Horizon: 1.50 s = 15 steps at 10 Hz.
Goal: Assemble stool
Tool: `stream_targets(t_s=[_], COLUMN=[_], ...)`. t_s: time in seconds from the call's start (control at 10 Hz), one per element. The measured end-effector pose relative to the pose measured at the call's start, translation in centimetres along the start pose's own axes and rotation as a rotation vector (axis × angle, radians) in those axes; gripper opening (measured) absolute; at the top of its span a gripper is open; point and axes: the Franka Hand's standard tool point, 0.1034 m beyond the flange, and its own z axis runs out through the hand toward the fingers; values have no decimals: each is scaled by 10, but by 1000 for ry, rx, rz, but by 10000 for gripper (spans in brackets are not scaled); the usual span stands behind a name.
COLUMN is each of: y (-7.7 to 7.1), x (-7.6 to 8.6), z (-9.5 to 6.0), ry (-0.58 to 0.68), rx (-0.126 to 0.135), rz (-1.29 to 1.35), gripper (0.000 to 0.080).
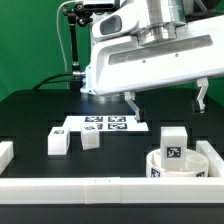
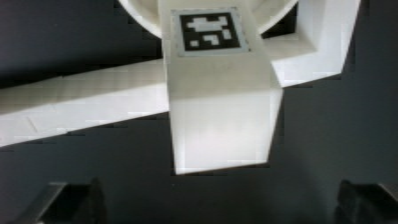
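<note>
The stool's round white seat [image 1: 160,168] lies in the near corner on the exterior view's right, inside the border rails. One blocky white leg [image 1: 176,144] stands upright on it, tag facing the camera. My gripper [image 1: 165,98] hangs just above that leg, jaws spread wide and empty. In the wrist view the same leg [image 2: 222,95] reaches up toward the open gripper [image 2: 217,205], and neither dark fingertip [image 2: 71,203] touches it. Two more legs [image 1: 58,142] [image 1: 90,139] lie loose on the black table to the exterior view's left.
The marker board [image 1: 105,125] lies flat at the table's middle, behind the loose legs. White border rails run along the near edge [image 1: 100,190], the right side [image 1: 212,155] and the left [image 1: 5,152]. A rail [image 2: 71,110] crosses the wrist view behind the leg.
</note>
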Motion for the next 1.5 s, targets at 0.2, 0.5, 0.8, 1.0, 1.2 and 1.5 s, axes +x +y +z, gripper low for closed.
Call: stream_targets(t_s=[0.2, 0.5, 0.8, 1.0, 1.2, 1.5], y=[0, 0, 2, 2, -1, -7], x=[-1, -10, -22, -20, -20, -22], z=[1, 3, 3, 4, 5, 14], ry=[-5, -57, -336, -406, -408, -392], rx=[0, -4, 2, 9, -50, -116], rz=[0, 97, 126, 131, 82, -39], gripper=[648, 648, 648, 648, 648, 648])
